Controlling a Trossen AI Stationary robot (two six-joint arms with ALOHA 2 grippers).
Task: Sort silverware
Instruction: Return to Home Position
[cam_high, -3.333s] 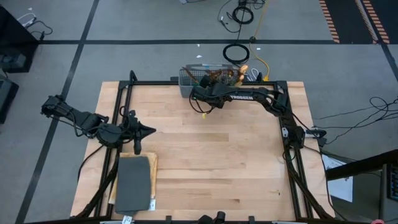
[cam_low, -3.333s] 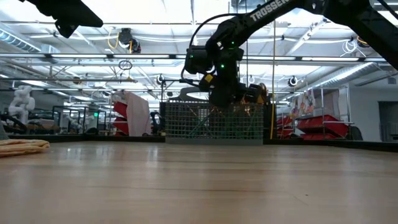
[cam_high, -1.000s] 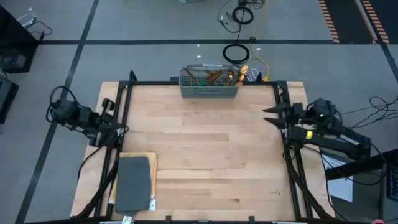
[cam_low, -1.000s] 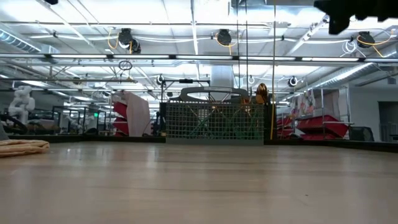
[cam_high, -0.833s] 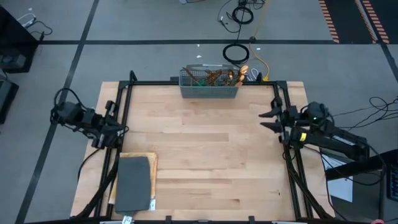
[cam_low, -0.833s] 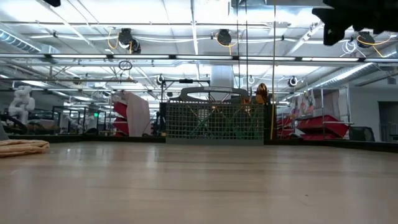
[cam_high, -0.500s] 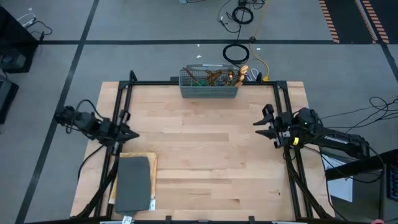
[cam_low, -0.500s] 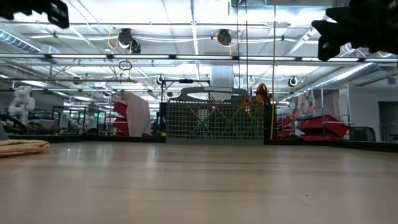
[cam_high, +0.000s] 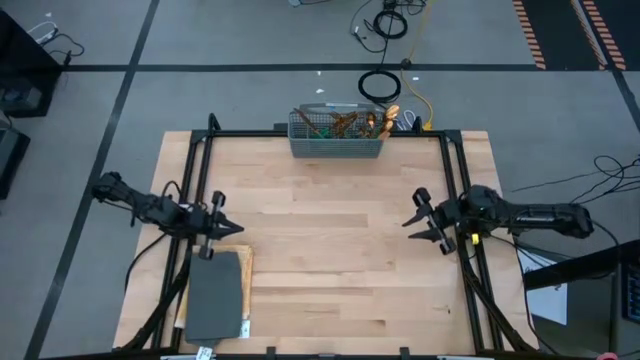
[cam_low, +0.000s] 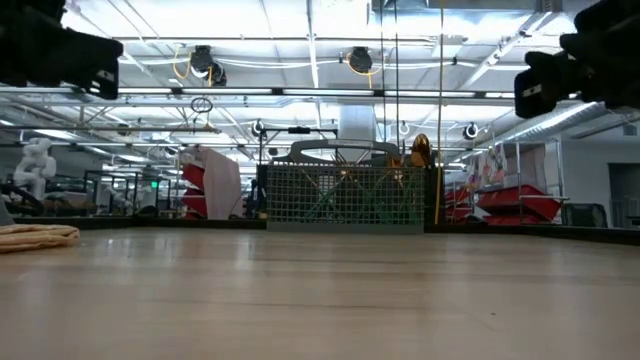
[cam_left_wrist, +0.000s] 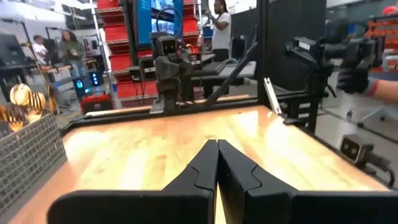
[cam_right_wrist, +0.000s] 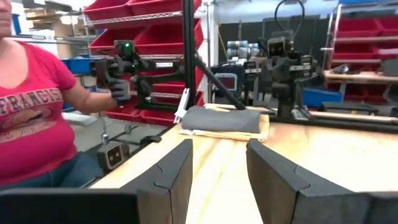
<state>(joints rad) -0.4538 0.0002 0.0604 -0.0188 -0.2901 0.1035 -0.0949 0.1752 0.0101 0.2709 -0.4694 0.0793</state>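
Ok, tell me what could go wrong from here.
The mesh caddy stands at the far edge of the table, so a nudge could push it off with the silverware. The left gripper, fingers shut, hangs near the grey cloth and might snag it. The right gripper waits at the right edge.

A grey wire-mesh caddy (cam_high: 335, 148) stands at the middle of the far edge of the pale wooden plank table (cam_high: 330, 260). Diagonally across from the caddy, at the near left corner, a dark grey folded pad (cam_high: 213, 298) lies on a tan towel (cam_high: 247, 262). On the grey floor just beyond the caddy sits a coil of black cable (cam_high: 380, 86), with a yellow cable (cam_high: 421, 103) beside it. Well apart from the caddy, past the table's edge near the pad, is a person in a red printed T-shirt (cam_right_wrist: 28, 118), with shelves of red plastic bins (cam_right_wrist: 155, 37) behind.
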